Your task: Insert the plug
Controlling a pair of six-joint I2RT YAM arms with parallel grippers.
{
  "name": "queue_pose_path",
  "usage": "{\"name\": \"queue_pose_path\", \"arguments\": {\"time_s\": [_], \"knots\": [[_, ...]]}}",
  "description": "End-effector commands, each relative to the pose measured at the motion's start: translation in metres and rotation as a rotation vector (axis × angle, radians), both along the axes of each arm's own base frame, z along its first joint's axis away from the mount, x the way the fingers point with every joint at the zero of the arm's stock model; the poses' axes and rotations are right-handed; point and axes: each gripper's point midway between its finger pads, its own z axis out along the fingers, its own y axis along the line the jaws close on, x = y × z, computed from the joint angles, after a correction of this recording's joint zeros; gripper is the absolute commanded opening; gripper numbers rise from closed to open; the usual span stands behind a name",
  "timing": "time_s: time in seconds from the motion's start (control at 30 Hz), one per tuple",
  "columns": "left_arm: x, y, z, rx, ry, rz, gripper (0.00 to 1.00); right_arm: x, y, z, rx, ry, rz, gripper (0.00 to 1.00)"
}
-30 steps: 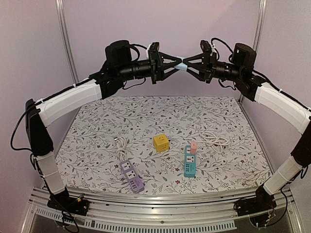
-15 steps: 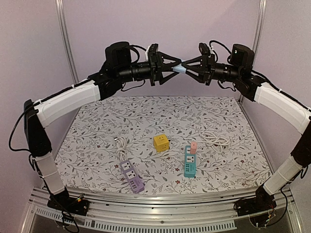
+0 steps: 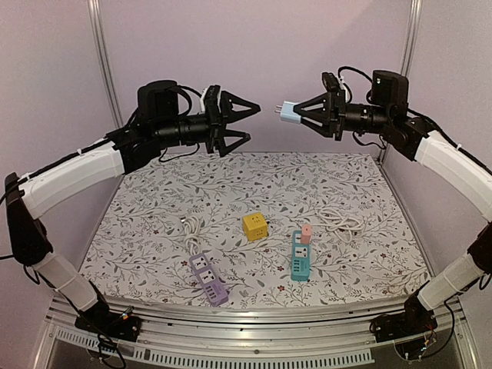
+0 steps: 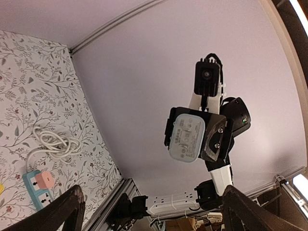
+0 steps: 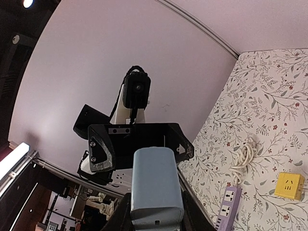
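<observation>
Releasing the pale blue plug is what the left jaws have just done. A second ago both pairs of jaws met nose to nose on it, high above the surface. Now the left jaws stand spread wide and empty, and the left arm has drawn back toward its own side, leaving a clear gap. The right jaws are pinching the plug by its rear end, alone. From above, its metal pins stick out toward the left arm. The right wrist view shows the blue body sitting squarely between the two fingers.

That reads as a finished handover: the plug is now the right arm's to carry, and the insertion itself is not yet begun.

The plug hangs in the air high over the middle of the table, well apart from every socket. Down on the surface lie a purple power strip near the front left, a yellow cube socket in the middle, and a teal power strip just right of it. The teal strip has a pink plug already seated at its far end. A coiled white cable lies behind it. Which socket is meant, the pictures do not say. The teal strip and the cube lie nearest the right arm's side. The plug would have to be turned pins-down and lowered a good way.
</observation>
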Motion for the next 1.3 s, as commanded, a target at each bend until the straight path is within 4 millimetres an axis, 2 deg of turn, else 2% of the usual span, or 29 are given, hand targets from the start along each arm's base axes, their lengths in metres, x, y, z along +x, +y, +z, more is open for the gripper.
{"name": "queue_pose_path", "arguments": {"time_s": [0.0,0.33,0.5,0.7,1.0,1.27], "knots": [[0.004,0.028,-0.022,0.125,0.007,0.072,1.00,-0.006,-0.007,-0.010,-0.057,0.023,-0.032,0.00],[-0.001,0.083,-0.045,0.388,-0.079,0.197,0.99,-0.018,-0.026,-0.055,-0.243,0.177,-0.104,0.00],[-0.006,0.105,-0.064,0.507,-0.099,0.227,0.99,-0.029,-0.033,-0.068,-0.316,0.226,-0.129,0.00],[-0.012,0.126,-0.082,0.625,-0.106,0.257,0.99,-0.044,-0.031,-0.082,-0.387,0.285,-0.135,0.00],[-0.017,0.170,-0.103,0.831,-0.101,0.363,0.99,-0.068,-0.042,-0.120,-0.561,0.440,-0.186,0.00],[-0.027,0.185,-0.116,0.891,-0.107,0.365,1.00,-0.087,-0.050,-0.157,-0.724,0.575,-0.179,0.00]]}}
